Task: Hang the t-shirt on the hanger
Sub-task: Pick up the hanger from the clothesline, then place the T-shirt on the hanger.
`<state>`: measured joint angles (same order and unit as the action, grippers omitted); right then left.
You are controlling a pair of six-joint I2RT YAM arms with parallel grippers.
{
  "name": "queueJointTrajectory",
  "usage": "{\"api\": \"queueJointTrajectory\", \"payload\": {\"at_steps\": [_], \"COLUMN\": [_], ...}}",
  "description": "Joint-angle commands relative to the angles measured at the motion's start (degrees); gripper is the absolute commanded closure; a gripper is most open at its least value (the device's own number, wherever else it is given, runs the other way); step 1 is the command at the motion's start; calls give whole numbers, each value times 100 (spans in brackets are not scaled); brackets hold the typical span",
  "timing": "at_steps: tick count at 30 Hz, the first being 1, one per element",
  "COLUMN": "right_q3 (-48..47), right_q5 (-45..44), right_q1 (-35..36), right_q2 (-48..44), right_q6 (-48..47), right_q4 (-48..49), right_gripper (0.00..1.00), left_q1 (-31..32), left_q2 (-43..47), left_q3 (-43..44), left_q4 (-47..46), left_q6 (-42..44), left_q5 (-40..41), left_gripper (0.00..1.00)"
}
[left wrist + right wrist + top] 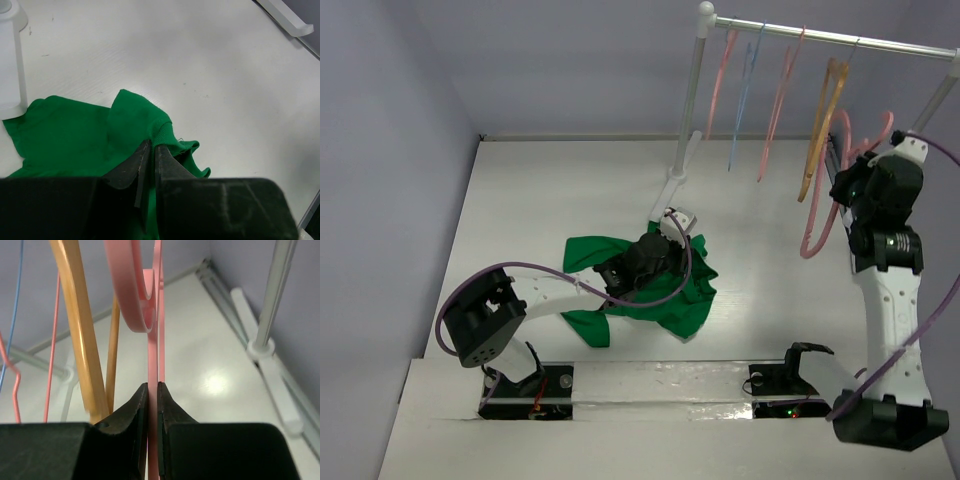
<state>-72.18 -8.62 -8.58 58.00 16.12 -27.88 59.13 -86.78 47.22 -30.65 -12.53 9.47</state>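
The green t-shirt (688, 300) lies crumpled on the white table in the middle of the top view. My left gripper (618, 272) is down on it, shut on a fold of the t-shirt (75, 132) by the ribbed collar; the left wrist view has the left gripper (150, 150) pinching the cloth. At the right end of the rack, my right gripper (843, 186) is shut on the salmon-pink hanger (813, 236), which is held on edge off the rail. In the right wrist view the right gripper (153, 386) clamps a thin arm of the hanger (131, 300), its thick hook curving above.
A metal clothes rack (820, 36) crosses the far right, its post foot (672, 190) just beyond the shirt. Thin pink hangers (720, 75), a blue one (746, 90) and an orange wooden hanger (823, 125) hang on it. The wooden hanger (80, 335) is just left of my right fingers.
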Motion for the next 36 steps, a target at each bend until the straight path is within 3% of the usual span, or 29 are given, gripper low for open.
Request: {"api": "queueJointTrajectory", "payload": {"at_steps": [1, 7, 11, 20, 36], "right_q3": [780, 1996, 2804, 2929, 2771], "right_q5": [711, 1792, 2678, 4253, 4308], "right_q1": [93, 207, 348, 462, 761], "right_q2": [-830, -1914, -2441, -3294, -3954], "right_q6": [645, 1146, 1420, 1421, 1201], "right_q4": [-6, -543, -569, -1237, -2028], "right_gripper": [100, 100, 100, 100, 100], "left_q1": [-7, -60, -472, -833, -1167], "left_q2": [206, 118, -23, -470, -1464], "left_q3": [-38, 32, 112, 472, 1562], "left_q4": [-310, -309, -432, -239, 16], "left_q6": [-3, -65, -468, -548, -522], "left_q5": [19, -42, -533, -245, 37], "left_gripper": [100, 100, 100, 100, 100]}}
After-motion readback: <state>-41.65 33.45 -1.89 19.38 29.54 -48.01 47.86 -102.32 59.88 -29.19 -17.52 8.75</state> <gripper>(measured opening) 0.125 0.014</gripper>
